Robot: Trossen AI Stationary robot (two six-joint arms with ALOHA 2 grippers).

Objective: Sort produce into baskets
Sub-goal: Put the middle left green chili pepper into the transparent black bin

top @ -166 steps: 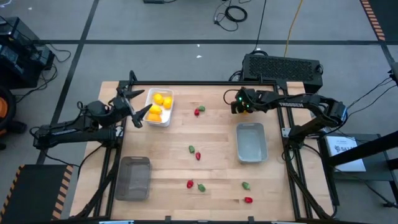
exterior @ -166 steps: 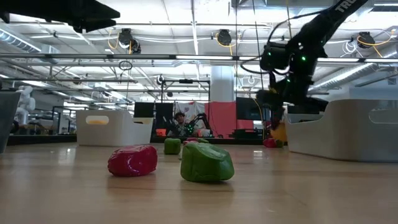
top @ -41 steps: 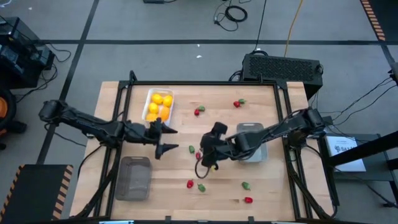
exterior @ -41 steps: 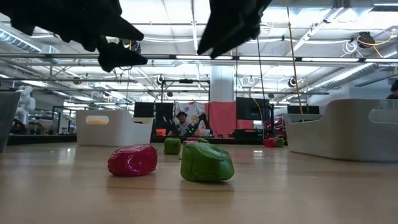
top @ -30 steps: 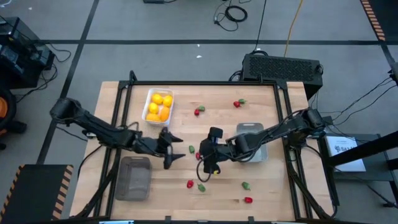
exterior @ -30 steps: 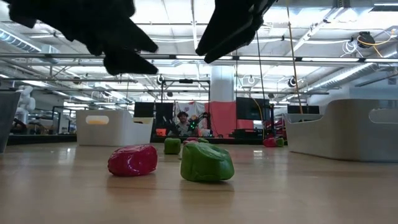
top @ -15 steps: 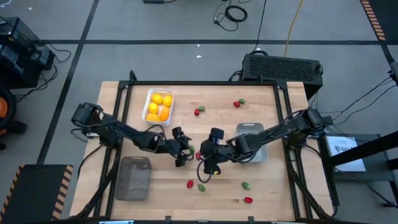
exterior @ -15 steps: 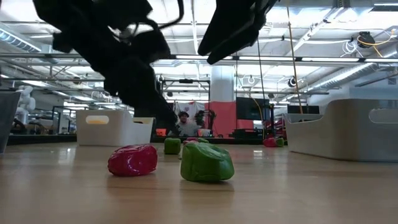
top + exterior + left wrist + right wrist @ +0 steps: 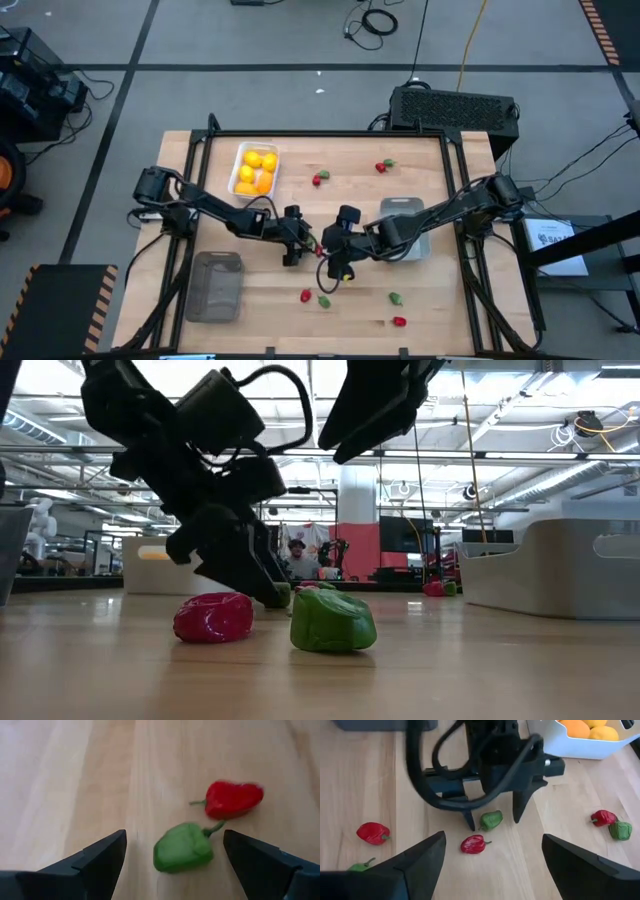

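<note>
Left gripper [image 9: 172, 865], fingers spread and empty, straddles the green pepper [image 9: 182, 847]. The red pepper [image 9: 232, 799] lies just beside the green one; closing could nudge or trap it. Right gripper [image 9: 492, 860], likewise spread and empty, hovers near the green pepper, so a collision is possible.

Three small rectangular plastic baskets with rounded corners are counted on the wooden table [image 9: 262, 312]: one white basket [image 9: 252, 199] at 11 o'clock, one light grey basket [image 9: 415, 250] at 3 o'clock and one darker grey mesh-look basket [image 9: 214, 288] at 8 o'clock. Five small red toy peppers [image 9: 317, 181] and five small green toy peppers [image 9: 396, 298] are counted loose on the wood. About five round yellow and orange toy fruits [image 9: 255, 158] are made out in the white basket.
</note>
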